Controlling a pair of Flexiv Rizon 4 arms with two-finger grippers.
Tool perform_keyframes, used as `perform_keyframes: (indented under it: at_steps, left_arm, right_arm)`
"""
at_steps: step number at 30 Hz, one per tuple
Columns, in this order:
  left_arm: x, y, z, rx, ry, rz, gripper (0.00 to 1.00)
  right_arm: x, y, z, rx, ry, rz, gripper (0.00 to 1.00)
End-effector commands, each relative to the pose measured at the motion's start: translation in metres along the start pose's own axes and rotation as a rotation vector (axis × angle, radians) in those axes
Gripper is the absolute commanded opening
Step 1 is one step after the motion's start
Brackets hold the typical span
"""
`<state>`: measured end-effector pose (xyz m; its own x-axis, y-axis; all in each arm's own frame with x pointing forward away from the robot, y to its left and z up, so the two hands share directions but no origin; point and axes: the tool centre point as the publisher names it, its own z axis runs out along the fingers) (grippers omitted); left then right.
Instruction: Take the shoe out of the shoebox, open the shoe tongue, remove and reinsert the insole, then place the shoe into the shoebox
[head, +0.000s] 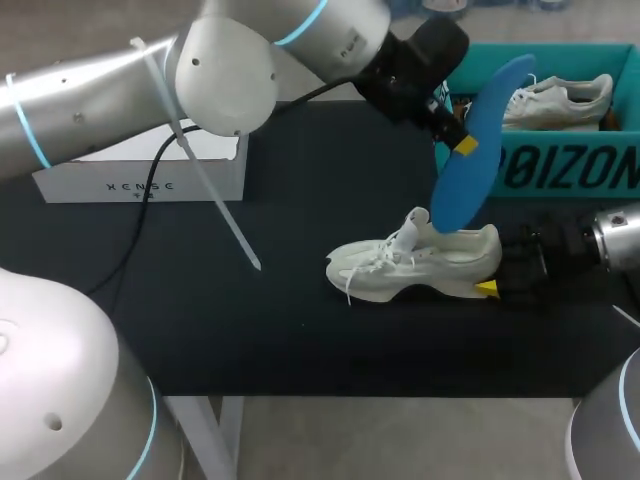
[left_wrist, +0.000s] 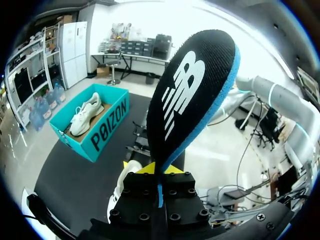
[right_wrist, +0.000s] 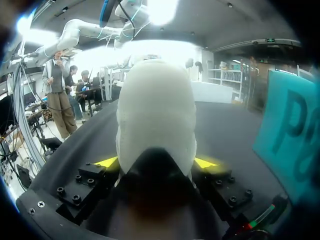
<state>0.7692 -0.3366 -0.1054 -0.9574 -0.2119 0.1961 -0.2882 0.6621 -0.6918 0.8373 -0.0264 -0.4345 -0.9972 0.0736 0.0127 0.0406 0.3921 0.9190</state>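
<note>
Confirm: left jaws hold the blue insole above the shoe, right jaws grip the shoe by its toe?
Wrong on one point: the right jaws grip the shoe by its heel, not its toe; the head view shows the laced toe end pointing away from them. The left jaws do hold the blue insole above the shoe.

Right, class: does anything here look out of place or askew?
The blue insole is out of the white shoe, held over it by the left claw; the right claw clamps the shoe. Nothing looks damaged.
</note>
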Motion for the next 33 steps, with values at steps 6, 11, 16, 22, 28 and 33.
perform_keyframes:
  at_steps: [6, 11, 16, 22, 28, 33]
  left_arm:
    - [0.001, 0.001, -0.001, 0.001, -0.002, 0.0, 0.0]
    - [-0.003, 0.006, -0.019, 0.002, 0.2, -0.062, 0.0]
    - [-0.011, 0.033, -0.031, 0.009, 0.407, -0.101, 0.0]
    - [-0.017, 0.057, -0.037, 0.048, 0.628, -0.148, 0.0]
    - [-0.009, 0.059, -0.06, 0.106, 0.751, -0.148, 0.0]
    - [0.003, 0.055, -0.078, 0.1, 0.785, -0.183, 0.0]
  right_arm:
    - [-0.001, -0.004, 0.004, 0.002, -0.001, 0.001, 0.0]
    - [-0.001, -0.004, 0.004, 0.002, -0.001, 0.001, 0.0]
    - [-0.001, -0.004, 0.004, 0.002, -0.001, 0.001, 0.0]
    - [-0.001, -0.004, 0.004, 0.002, -0.001, 0.001, 0.0]
    - [-0.001, -0.004, 0.004, 0.002, -0.001, 0.001, 0.0]
    - [-0.001, -0.004, 0.004, 0.002, -0.001, 0.001, 0.0]
